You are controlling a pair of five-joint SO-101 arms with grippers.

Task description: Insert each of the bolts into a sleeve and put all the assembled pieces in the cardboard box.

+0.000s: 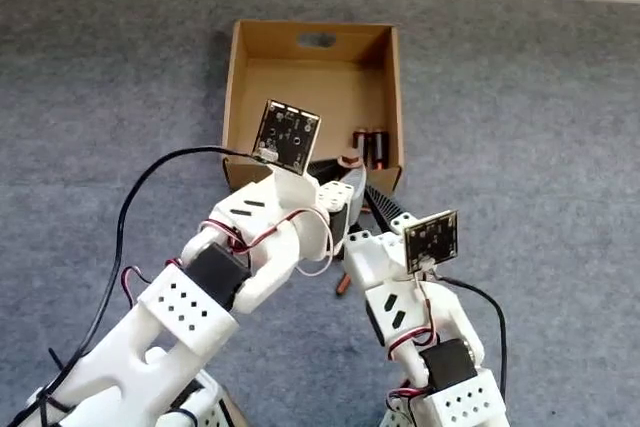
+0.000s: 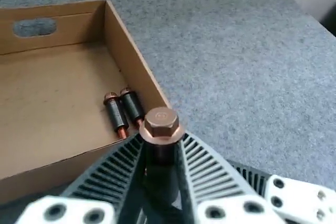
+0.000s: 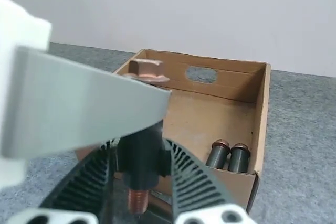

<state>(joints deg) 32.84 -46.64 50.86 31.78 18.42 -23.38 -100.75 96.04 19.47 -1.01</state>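
Left gripper (image 2: 160,148): ribbed black fingers (image 2: 118,169) clamped on the dark cylindrical sleeve (image 2: 157,174), just under the head of the copper hex-headed bolt (image 2: 161,123)
Right gripper (image 3: 139,153): closed on the same sleeve; threaded bolt tip protruding below
Held piece: upright; just outside the front wall of the brown cardboard box (image 1: 236,97); above the grey carpeted table (image 1: 520,97)
Box contents: two finished bolt-and-sleeve pieces (image 2: 123,109); side by side in the corner nearest the grippers
Step in hand: insertion judged complete; piece ready for boxing
Next move: release by one gripper; lift over the wall by the other; drop beside the pair
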